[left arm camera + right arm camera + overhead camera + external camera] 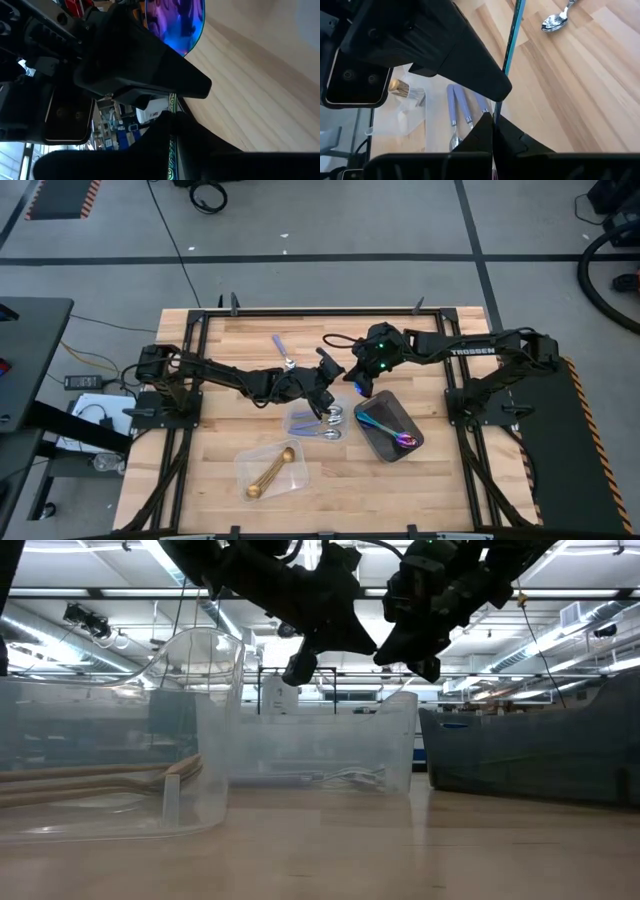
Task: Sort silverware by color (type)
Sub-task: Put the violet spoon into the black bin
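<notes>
Sorting station, wooden slatted table [455, 480], contents as found: left gripper [322, 388] held above the table's middle, fingers clamped on the handle of an iridescent purple-blue metal spoon [176, 20], its bowl showing past the fingers in the left wrist view; right gripper [362, 387] just beside it, just off the far left corner of the tray, fingers closed on a slim blue-teal metal handle [513, 35] seen edge-on; whether both grip the same piece cannot be told. Dark rectangular tray [376, 443] under the right arm, holding iridescent utensils [392, 430]. Clear plastic container [302, 420] at centre, holding shiny silver spoons [330, 423]. Second clear plastic container [248, 463] nearer the front edge, holding gold utensils [268, 475]. One silver spoon with a lavender handle [282, 352] lying loose on the boards behind the left arm
</notes>
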{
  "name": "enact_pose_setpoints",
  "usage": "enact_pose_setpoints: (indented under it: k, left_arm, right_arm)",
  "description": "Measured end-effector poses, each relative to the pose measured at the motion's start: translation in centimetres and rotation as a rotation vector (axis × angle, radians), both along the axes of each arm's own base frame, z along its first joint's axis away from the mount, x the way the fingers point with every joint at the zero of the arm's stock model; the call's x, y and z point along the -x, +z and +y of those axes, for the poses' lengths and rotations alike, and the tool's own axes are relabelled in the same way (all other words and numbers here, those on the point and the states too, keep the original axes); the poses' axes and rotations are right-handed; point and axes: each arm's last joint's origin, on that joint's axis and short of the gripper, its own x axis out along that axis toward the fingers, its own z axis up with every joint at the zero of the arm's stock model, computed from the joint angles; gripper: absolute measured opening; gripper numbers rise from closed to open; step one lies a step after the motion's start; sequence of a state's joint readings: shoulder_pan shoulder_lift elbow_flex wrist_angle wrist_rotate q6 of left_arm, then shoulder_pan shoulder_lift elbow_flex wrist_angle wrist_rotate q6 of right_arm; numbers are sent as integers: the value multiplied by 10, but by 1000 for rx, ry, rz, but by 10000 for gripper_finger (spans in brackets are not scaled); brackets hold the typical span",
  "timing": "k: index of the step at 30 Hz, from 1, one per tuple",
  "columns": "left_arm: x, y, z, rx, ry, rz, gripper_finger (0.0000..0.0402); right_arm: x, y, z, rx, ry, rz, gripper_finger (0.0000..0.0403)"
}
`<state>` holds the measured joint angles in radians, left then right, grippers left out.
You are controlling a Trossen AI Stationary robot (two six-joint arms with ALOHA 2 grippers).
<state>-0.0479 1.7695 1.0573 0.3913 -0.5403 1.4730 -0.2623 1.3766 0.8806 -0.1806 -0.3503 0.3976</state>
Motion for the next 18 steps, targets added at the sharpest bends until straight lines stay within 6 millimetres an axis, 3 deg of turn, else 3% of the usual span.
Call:
enact_pose_setpoints:
  k: [4, 11, 18]
  left_arm:
    - [0, 0, -3, 64, -14, -29, 45]
    - [0, 3, -24, 251, -23, -149, 106]
    - [12, 14, -55, 542, 21, -263, 125]
  right_arm:
    - [1, -1, 1, -41, -7, 11, 7]
    - [11, -2, 4, -91, -11, 98, 6]
    - [26, 3, 34, -80, 72, 208, 7]
